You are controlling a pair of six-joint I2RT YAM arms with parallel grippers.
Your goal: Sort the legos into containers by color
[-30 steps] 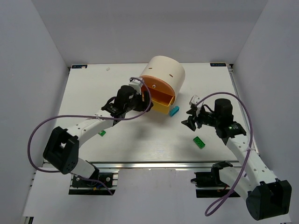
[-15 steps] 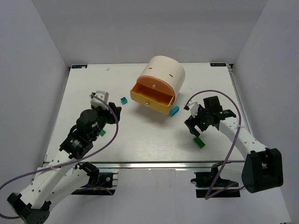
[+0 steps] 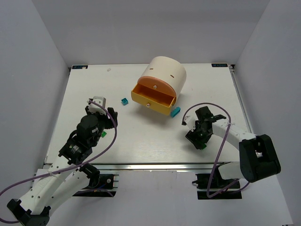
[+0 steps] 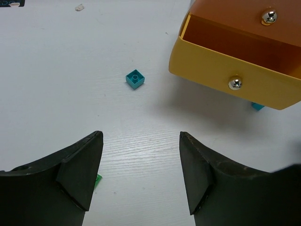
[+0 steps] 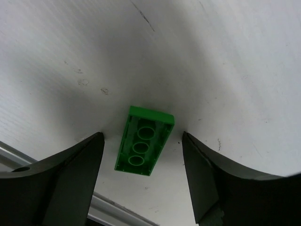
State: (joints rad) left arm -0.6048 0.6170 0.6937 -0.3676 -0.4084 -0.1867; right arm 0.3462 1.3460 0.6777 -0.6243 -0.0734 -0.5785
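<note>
right tool [image 5: 141,143]: open, straddling dark green lego [image 5: 145,141] lying askew on bench [image 5: 211,56] near its front edge | left tool [image 4: 141,141]: open, empty, facing teal lego [image 4: 135,78] and open yellow drawer [image 4: 207,70] | risk: closing jaws may twist green lego, skidding it off

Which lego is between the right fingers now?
The long green brick, lying hollow side up between the open right fingers. The square teal brick and the teal brick by the yellow drawer lie elsewhere.
</note>
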